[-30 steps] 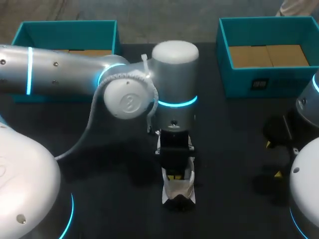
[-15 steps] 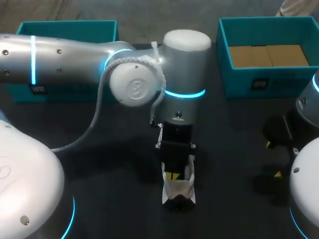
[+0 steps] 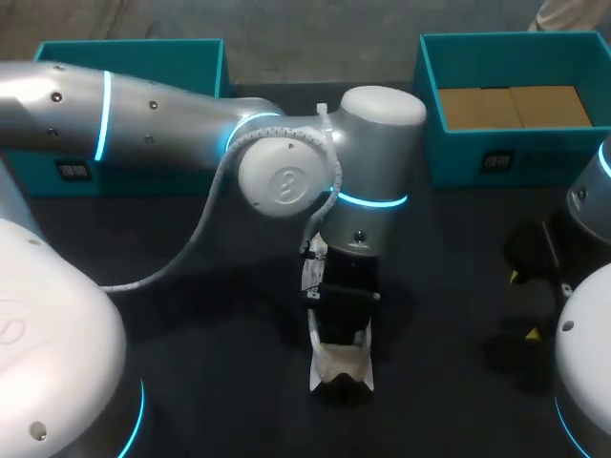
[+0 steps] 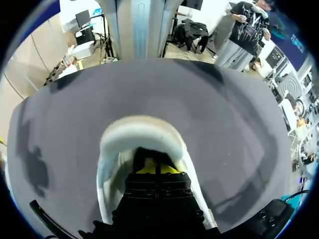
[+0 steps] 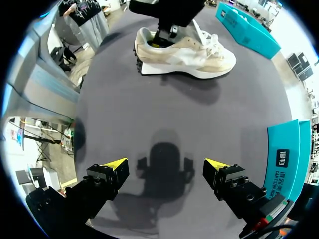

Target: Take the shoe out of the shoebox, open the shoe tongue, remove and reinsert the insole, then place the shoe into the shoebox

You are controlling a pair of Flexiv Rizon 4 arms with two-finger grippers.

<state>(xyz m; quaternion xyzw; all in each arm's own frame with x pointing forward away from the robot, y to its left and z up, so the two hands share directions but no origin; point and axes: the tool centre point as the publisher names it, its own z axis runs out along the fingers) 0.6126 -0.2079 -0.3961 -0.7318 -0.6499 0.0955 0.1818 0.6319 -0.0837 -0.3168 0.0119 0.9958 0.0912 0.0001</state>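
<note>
I'm seeing the shoe (image 5: 187,50) lying on its sole on the dark desk (image 3: 191,239), out in the middle and well apart from both teal shoeboxes, one at the far left (image 3: 124,52) and one at the far right (image 3: 458,157). My left claw (image 4: 157,169) is reaching down into the shoe's opening at the heel end, its yellow tips drawn narrow together; I can't tell whether anything is pinched between them. My right claw (image 5: 165,165) is hanging over bare desk off to the right, spread wide and holding nothing
</note>
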